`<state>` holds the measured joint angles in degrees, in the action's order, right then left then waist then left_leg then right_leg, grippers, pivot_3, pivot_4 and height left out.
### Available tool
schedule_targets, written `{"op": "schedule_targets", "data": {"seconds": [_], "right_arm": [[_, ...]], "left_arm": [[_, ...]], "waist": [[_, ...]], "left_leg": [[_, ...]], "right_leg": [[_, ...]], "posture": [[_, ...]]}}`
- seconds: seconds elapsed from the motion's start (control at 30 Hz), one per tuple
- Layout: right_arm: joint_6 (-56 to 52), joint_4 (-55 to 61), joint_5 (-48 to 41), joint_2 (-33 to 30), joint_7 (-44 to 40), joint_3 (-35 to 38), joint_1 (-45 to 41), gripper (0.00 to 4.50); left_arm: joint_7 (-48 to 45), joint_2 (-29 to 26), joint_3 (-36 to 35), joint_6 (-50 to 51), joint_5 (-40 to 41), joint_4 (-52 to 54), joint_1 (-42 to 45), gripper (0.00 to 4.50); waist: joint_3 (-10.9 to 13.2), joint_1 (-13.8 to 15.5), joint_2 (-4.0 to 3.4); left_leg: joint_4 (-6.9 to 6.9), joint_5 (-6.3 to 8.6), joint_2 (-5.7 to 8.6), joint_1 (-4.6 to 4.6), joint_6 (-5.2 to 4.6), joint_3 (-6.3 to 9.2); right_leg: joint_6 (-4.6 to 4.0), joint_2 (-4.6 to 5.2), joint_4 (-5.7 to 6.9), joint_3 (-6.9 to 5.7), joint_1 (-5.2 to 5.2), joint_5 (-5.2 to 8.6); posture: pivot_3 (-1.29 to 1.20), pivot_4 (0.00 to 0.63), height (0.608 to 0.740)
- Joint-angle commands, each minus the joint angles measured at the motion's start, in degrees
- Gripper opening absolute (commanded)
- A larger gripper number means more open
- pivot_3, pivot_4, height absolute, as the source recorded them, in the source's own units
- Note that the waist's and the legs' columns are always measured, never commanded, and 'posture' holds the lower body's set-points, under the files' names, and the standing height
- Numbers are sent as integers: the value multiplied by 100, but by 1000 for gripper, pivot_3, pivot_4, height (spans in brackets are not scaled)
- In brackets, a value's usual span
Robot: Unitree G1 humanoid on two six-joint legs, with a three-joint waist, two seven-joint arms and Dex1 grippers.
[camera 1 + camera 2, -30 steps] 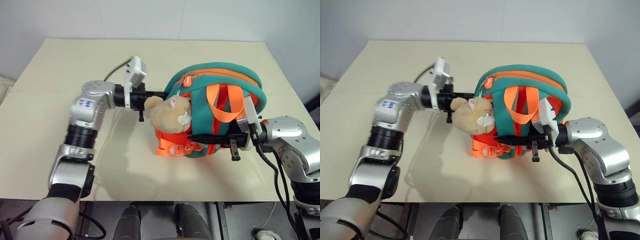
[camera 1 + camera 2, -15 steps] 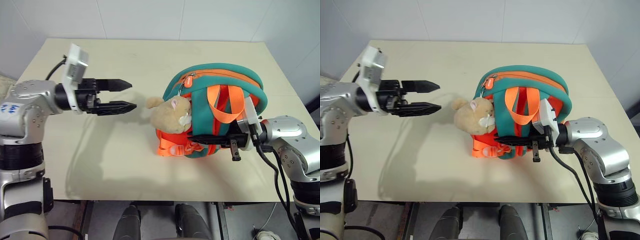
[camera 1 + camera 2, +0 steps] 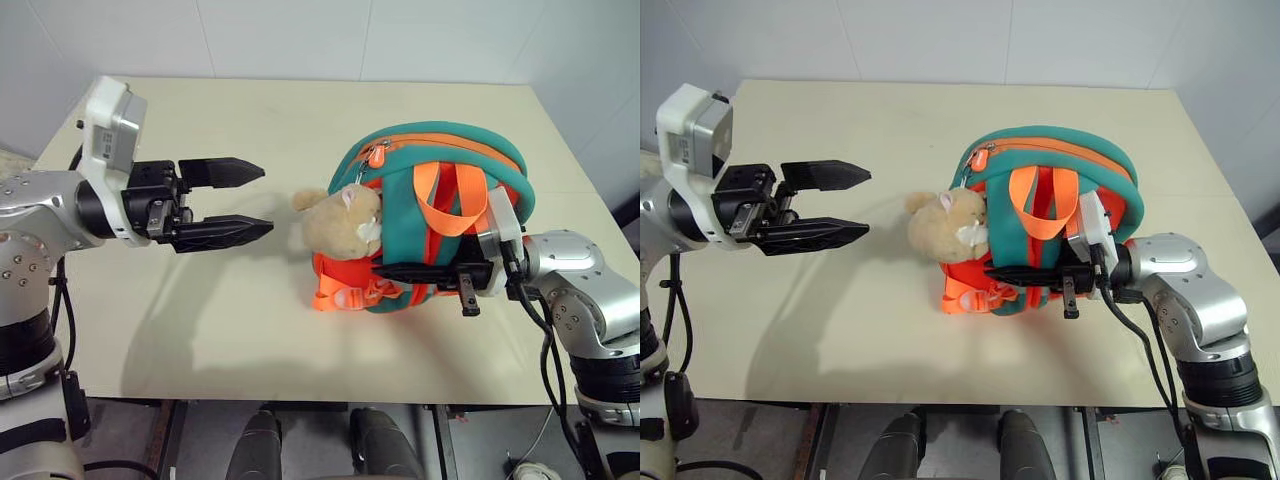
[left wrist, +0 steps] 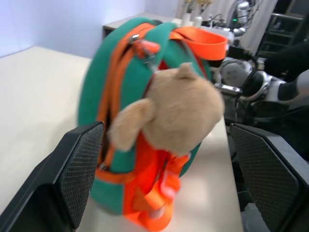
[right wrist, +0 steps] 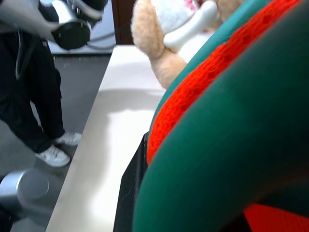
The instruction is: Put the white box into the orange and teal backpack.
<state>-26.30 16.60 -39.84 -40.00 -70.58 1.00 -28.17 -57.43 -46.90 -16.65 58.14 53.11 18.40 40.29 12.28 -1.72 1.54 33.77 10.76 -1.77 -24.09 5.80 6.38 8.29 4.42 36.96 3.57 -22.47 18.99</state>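
orange and teal backpack (image 3: 430, 215) upright (right gripper (image 3: 425, 272) clamping it).

No readable text, label or number anywhere.

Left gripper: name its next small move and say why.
Probably back in toward the zipper pull. The left gripper hangs open, apart from the plush animal, while the right gripper is shut on the orange and teal backpack, whose zipper looks closed.
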Motion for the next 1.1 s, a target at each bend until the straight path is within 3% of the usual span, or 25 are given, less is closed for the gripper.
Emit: {"op": "schedule_targets", "data": {"seconds": [0.03,0.3,0.5,0.6,0.93,1.1], "right_arm": [[125,149,-80,-7,37,206,-34,0],[126,214,-29,-23,134,202,25,0],[105,284,-26,-37,217,211,70,0],[99,306,-27,-40,247,204,79,0],[103,324,-23,-46,284,196,84,0],[105,332,-39,-42,282,209,108,0]], "left_arm": [[304,222,208,-26,192,213,190,4450],[570,879,1114,-402,-279,-10,548,4450],[552,931,1756,-684,-930,-273,785,4450],[601,959,2007,-834,-1282,-452,908,3958],[331,815,2139,-780,-1434,-302,1015,1267],[128,562,1889,-575,-1197,-315,1234,710]], "waist": [[0,3,0],[0,7,0],[0,12,0],[0,14,0],[0,10,0],[0,6,0]], "left_leg": [[0,0,0,0,0,0],[3,0,1,0,0,0],[2,0,1,-1,0,0],[4,0,2,-1,0,-1],[1,0,2,-1,0,0],[2,0,2,-1,0,-1]], "right_leg": [[0,0,0,0,0,0],[0,0,0,0,0,-1],[0,0,-2,1,0,-1],[1,0,-3,1,2,-1],[1,0,-5,1,1,-1],[1,0,-5,1,1,-1]], "posture": [[0,150,740],[0,150,740],[0,150,740],[0,150,740],[0,150,740],[0,150,740]]}}
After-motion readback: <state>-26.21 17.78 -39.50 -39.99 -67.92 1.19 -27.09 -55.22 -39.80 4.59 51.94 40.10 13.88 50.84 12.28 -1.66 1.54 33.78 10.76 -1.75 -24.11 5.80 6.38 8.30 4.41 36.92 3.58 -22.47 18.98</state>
